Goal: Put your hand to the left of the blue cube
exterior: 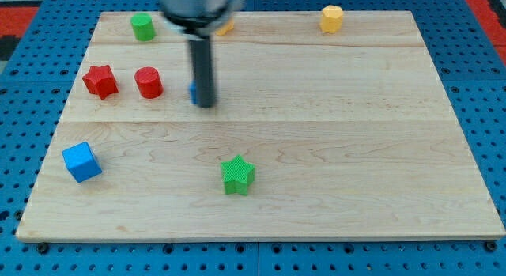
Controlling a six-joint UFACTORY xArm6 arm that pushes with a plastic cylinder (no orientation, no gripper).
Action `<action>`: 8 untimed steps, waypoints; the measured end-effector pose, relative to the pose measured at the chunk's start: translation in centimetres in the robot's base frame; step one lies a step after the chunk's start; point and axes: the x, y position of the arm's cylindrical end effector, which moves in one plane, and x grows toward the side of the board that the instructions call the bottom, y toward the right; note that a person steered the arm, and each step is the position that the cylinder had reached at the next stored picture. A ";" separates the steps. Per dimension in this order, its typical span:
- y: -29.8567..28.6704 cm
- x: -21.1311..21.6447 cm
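The blue cube [81, 161] sits near the board's left edge, low in the view. My tip [205, 104] rests on the board in the upper middle, well to the right of and above the cube. A small blue block [192, 92] is mostly hidden behind the rod, only a sliver showing at its left side.
A red star [100, 80] and a red cylinder [149, 82] lie left of the rod. A green cylinder [142, 26] is at top left, a yellow hexagonal block [331, 18] at top right, an orange block [226, 27] behind the arm, a green star [237, 174] at lower middle.
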 end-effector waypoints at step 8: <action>-15.8 5.5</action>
